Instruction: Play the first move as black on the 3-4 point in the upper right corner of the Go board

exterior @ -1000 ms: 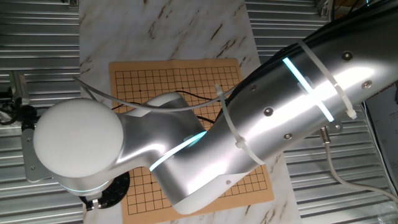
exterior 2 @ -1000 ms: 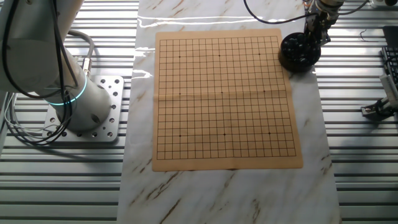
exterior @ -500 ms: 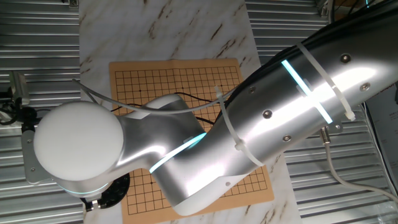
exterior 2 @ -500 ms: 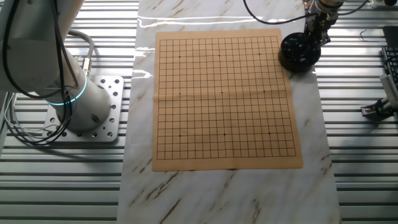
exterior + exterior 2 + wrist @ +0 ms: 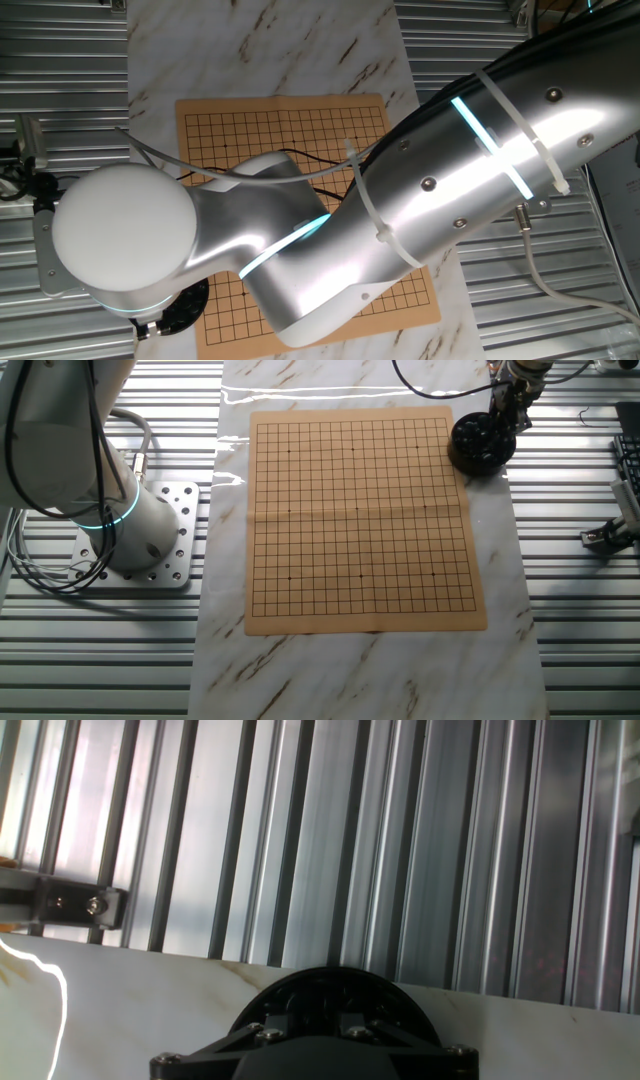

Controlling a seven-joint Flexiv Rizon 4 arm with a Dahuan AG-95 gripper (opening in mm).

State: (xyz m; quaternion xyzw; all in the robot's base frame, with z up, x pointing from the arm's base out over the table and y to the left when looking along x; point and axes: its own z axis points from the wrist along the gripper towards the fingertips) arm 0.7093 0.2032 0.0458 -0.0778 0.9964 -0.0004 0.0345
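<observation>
Fingers point(image 5: 508, 415): reaching down into the round black bowl point(image 5: 481, 445) at the far right corner of the marble table point(image 5: 370, 670). Tips lost against the dark bowl; cannot tell whether they are apart or together, or whether they grip anything. Hand view shows a black part of the hand over the bowl point(image 5: 335, 1010); no fingertips visible there.

Black stones point(image 5: 476, 436): a glossy dark heap inside the bowl. Single stones not separable, so no count, and no heading or long axis readable on any of them.

One bowl, standing on the marble just beside the Go board point(image 5: 360, 520), off its far right corner and overlapping the board's edge a little. One board, tan, gridded, lying flat along the middle of the table; every intersection in sight is bare.

One arm point(image 5: 420, 200), silver with cyan light bands, covering most of the board in one fixed view. Its base point(image 5: 140, 540) is bolted off the table's left edge.
</observation>
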